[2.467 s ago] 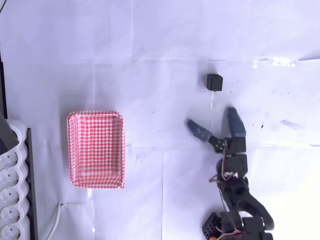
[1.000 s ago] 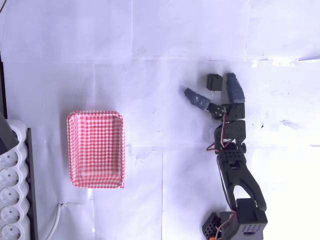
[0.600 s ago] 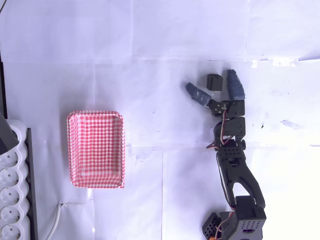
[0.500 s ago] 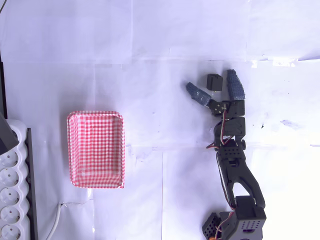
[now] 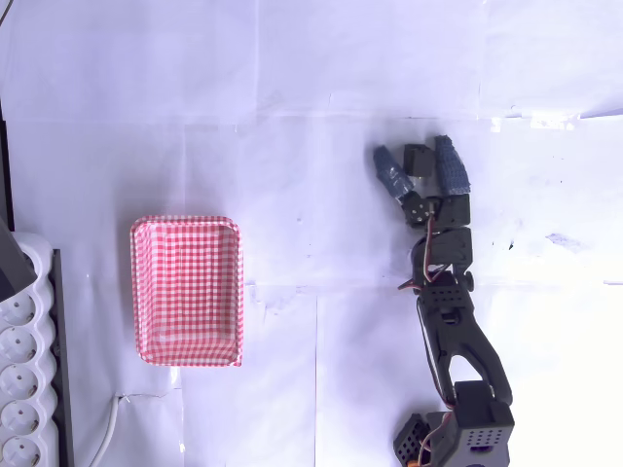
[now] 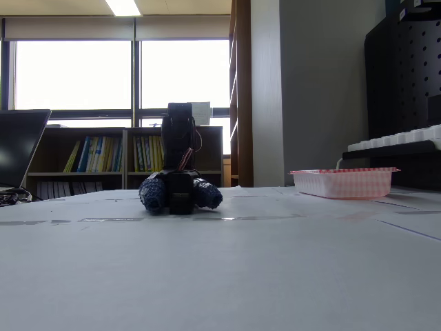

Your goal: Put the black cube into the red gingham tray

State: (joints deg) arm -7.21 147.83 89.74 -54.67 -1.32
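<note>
Blue-padded pincer [image 5: 420, 168] is sitting partly spread around the black cube [image 5: 419, 160], needing an even squeeze before swinging to the red gingham tray [image 5: 185, 290] well off to its left in the overhead view.

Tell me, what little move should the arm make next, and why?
Probably finish squeezing shut. In the overhead view the gripper has a blue-padded finger on each side of the black cube, which sits on the white table, with slim gaps apparently left. The red gingham tray lies far left, so lifting comes afterward.
</note>
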